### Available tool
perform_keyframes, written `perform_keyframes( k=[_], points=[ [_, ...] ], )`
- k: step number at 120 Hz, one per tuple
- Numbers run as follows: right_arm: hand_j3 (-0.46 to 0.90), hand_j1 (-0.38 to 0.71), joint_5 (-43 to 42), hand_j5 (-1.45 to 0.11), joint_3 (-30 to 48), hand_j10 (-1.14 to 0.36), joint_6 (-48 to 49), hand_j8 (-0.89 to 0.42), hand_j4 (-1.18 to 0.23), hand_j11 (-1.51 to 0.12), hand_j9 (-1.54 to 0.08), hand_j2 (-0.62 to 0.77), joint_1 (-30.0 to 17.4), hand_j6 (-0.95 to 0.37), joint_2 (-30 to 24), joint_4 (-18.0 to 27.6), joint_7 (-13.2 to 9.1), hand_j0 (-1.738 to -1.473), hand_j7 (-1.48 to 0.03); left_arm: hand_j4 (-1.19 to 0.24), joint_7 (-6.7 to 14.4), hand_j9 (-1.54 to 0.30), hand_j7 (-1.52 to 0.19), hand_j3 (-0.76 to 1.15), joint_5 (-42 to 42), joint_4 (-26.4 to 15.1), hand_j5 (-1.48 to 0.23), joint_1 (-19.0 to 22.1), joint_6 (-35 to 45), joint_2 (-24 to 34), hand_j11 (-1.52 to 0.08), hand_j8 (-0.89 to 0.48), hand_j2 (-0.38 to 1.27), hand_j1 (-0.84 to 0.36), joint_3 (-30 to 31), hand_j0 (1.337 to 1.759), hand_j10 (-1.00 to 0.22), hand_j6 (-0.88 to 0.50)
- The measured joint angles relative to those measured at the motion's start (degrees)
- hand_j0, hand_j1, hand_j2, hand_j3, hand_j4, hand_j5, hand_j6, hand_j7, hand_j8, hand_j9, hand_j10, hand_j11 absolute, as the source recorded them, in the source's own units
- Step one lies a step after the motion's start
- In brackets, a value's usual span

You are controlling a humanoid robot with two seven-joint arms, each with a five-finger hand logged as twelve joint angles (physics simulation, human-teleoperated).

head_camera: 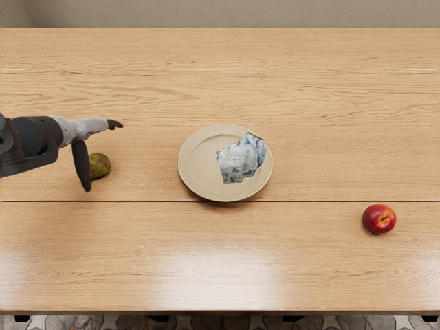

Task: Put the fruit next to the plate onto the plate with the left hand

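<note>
A small green-brown fruit lies on the wooden table left of the cream plate. The plate carries a blue-white patterned patch on its right half. My left hand comes in from the left edge and hovers just above and left of the fruit, fingers spread and holding nothing; one dark finger hangs down beside the fruit and another points right. A red apple rests far to the right, well away from the plate.
The wooden table spans the whole view, with its front edge near the bottom. A wall runs along the far edge.
</note>
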Motion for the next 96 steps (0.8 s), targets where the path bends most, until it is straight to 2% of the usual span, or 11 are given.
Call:
perform_keyframes(
  k=[30,62,96],
  points=[
    [0.0,-0.35,0.0,0.0,0.0,0.0,0.0,0.0,0.0,0.0,0.0,0.0,0.0,0.0,0.0,0.0,0.0,-1.658,0.0,-0.09,0.0,-0.11,-0.11,0.0,3.1,0.7,-0.11,0.3,2.9,-1.0,-0.11,-0.09,0.02,0.25,2.2,1.658,-0.09,-0.09],
    [0.0,-0.35,0.0,0.0,0.0,0.0,0.0,0.0,0.0,0.0,0.0,0.0,0.0,0.0,0.0,0.0,0.0,-1.658,0.0,-0.11,0.0,-0.13,-0.13,0.0,5.9,3.9,-0.13,1.2,5.2,-3.6,-0.13,-0.11,0.02,0.23,3.5,1.658,-0.11,-0.11],
    [0.0,-0.35,0.0,0.0,0.0,0.0,0.0,0.0,0.0,0.0,0.0,0.0,0.0,0.0,0.0,0.0,0.0,-1.658,0.0,-0.18,0.0,-0.23,-0.23,0.0,6.2,5.3,-0.23,1.5,5.5,-4.4,-0.23,-0.18,0.04,0.14,4.7,1.658,-0.18,-0.18]
  ],
)
